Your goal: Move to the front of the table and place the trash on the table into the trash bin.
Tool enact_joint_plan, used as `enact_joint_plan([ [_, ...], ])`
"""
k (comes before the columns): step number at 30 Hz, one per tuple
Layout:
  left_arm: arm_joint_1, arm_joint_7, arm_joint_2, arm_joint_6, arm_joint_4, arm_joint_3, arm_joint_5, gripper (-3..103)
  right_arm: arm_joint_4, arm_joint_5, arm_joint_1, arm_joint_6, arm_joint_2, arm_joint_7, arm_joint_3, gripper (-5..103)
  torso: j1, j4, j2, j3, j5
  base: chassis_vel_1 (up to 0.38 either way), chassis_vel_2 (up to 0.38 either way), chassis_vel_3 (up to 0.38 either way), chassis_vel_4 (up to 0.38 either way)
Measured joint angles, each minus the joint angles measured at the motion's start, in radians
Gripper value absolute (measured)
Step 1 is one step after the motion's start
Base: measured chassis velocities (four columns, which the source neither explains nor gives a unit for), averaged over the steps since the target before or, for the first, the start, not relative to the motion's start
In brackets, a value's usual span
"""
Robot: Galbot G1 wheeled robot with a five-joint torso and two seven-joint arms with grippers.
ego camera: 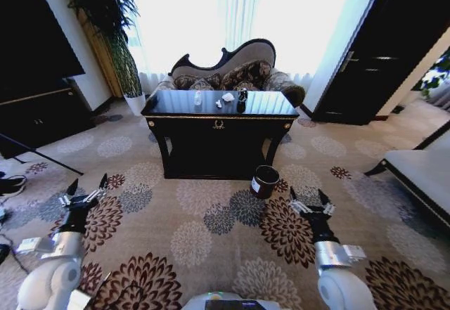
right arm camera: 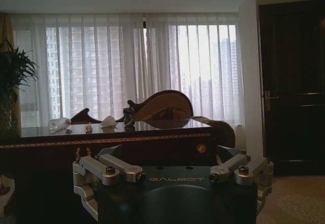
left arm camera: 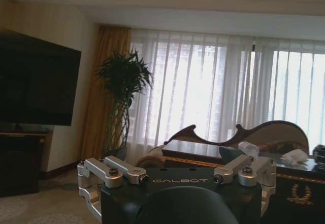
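We stand some way back from the table (ego camera: pixel 219 117), on a flowered carpet (ego camera: pixel 211 218). The trash lies on the tabletop — a clear bottle (ego camera: pixel 197 98) toward the left, white paper scraps (ego camera: pixel 228 98) near the middle, and a dark can (ego camera: pixel 242 99) just beside them. The trash bin (ego camera: pixel 264 181) stands on the floor by the table's front right leg. Our left gripper (ego camera: pixel 87 188) and right gripper (ego camera: pixel 311 199) are both held low in front of us — fingers spread wide open, holding nothing. Behind the table is a sofa (ego camera: pixel 232 71).
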Motion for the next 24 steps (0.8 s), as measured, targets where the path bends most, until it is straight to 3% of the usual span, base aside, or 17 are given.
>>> enact_joint_plan([
  [7, -0.020, -0.018, 0.002, 0.036, 0.004, 0.023, -0.051, 100, 0.005, -0.083, 0.006, 0.019, 0.037, -0.019, -0.016, 100, 0.000, 0.0002, 0.000, 0.000, -0.0004, 0.000, 0.000, 0.000, 0.000],
  [14, -0.007, -0.016, 0.003, 0.033, -0.019, 0.017, -0.078, 100, -0.007, -0.136, 0.014, 0.039, 0.056, -0.027, -0.040, 100, 0.000, 0.0002, 0.000, 0.000, 0.0003, 0.000, 0.000, 0.000, 0.000],
  [21, 0.010, -0.063, -0.019, 0.039, -0.029, 0.003, -0.056, 100, -0.039, -0.117, 0.002, 0.062, 0.069, -0.073, -0.037, 100, 0.000, 0.0002, 0.000, 0.000, 0.0002, 0.000, 0.000, 0.000, 0.000],
  [24, 0.028, -0.081, -0.036, 0.052, -0.057, -0.005, -0.046, 100, -0.040, -0.066, -0.002, 0.060, 0.070, -0.085, -0.045, 100, 0.000, 0.0000, 0.000, 0.000, 0.0003, 0.000, 0.000, 0.000, 0.000],
])
